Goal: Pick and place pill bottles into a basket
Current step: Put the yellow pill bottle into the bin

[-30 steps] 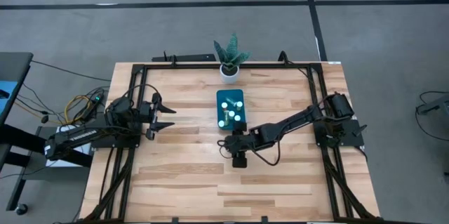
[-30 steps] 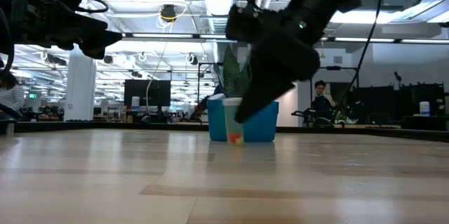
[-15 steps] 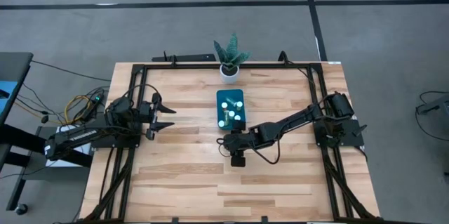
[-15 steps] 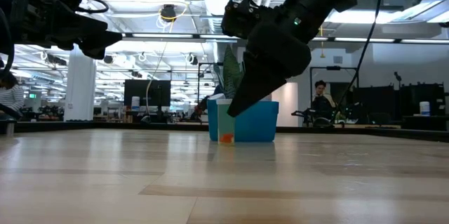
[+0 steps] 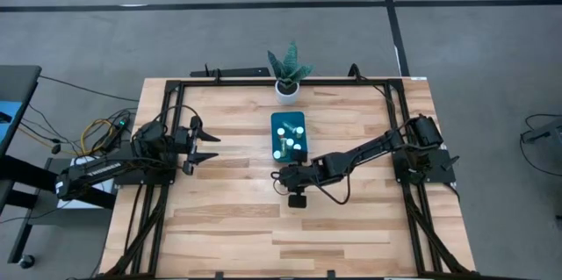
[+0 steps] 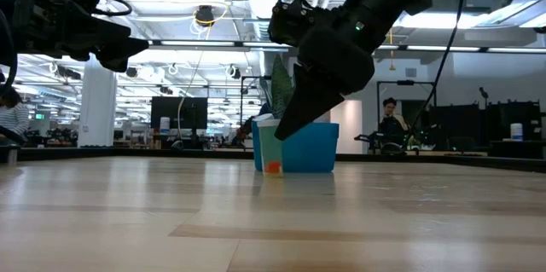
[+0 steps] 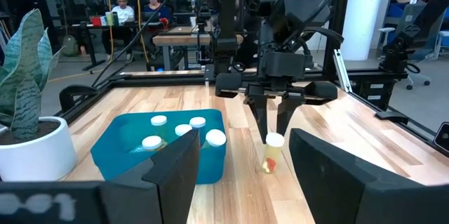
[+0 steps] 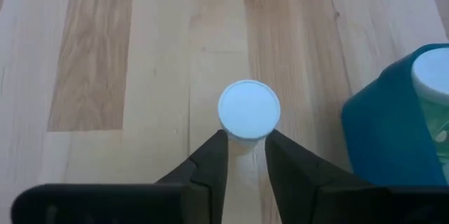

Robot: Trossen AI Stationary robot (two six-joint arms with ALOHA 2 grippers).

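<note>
I have the right gripper (image 8: 245,155) low over the counter (image 5: 228,218), its fingers (image 8: 210,159) narrowly apart on either side of one pill bottle (image 8: 248,109), which stands upright on the wood just beside the basket (image 5: 288,135)'s near short wall. I cannot tell whether the pads touch it. Five capped bottles (image 7: 158,121) sit inside the basket. Bare counter lies open to the front and both sides. The left gripper (image 5: 207,145) waits well off to the left, fingers spread wide. A potted plant (image 5: 287,71) stands beyond the basket's far end.
</note>
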